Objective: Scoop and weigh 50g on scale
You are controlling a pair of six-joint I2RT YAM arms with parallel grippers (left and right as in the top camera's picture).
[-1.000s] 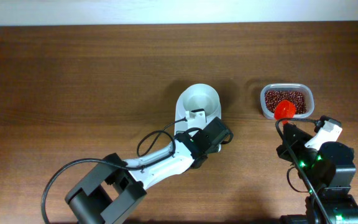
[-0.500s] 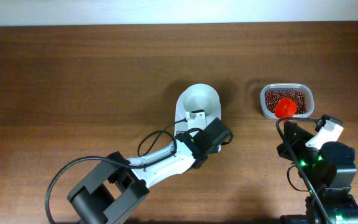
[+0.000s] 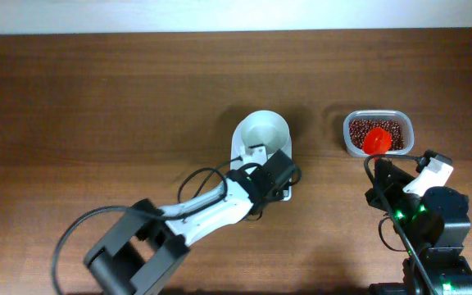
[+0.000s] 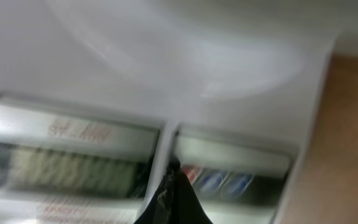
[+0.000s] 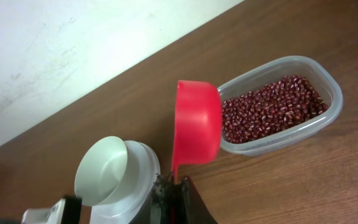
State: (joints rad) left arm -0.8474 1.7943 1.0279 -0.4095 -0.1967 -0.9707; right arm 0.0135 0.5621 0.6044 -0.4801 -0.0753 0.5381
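My left jaws are shut at the scale (image 3: 260, 135), my right jaws hold the red scoop (image 5: 196, 127) over the tub (image 5: 278, 142) of beans (image 5: 272, 106) beside it, and the scale's bowl (image 5: 107, 168) has none yet.

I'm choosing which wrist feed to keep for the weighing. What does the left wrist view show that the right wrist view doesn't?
Only the left wrist view: the grey display, the coloured buttons and the shut left gripper close by them. Only the right wrist view: the red scoop held in the right gripper, and the clear tub of beans. Both: the scale, white bowl included.
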